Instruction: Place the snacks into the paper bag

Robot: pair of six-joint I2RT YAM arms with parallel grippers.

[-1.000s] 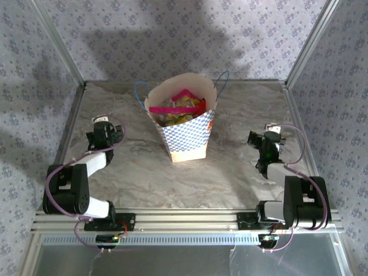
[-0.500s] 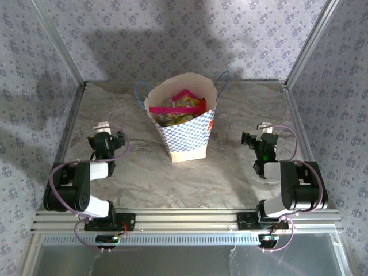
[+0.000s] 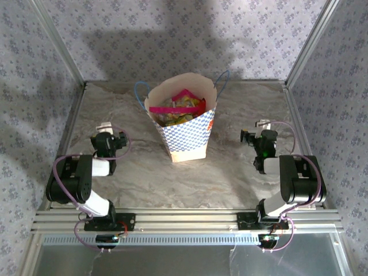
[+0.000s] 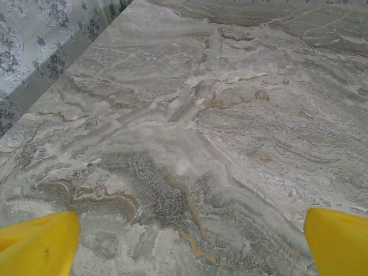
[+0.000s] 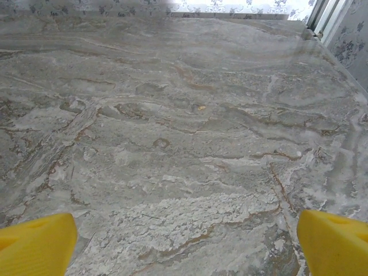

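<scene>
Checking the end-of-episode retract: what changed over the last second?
Both arms folded up, their elbows swinging away from the near rail. The left gripper drew back slightly toward its base, and the right gripper shifted inward. Both stayed open and empty. The paper bag and the snacks inside it did not move.

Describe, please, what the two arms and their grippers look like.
The left arm and right arm are black with white links, each with a looping purple cable. The left gripper and right gripper have bright yellow fingers.
</scene>
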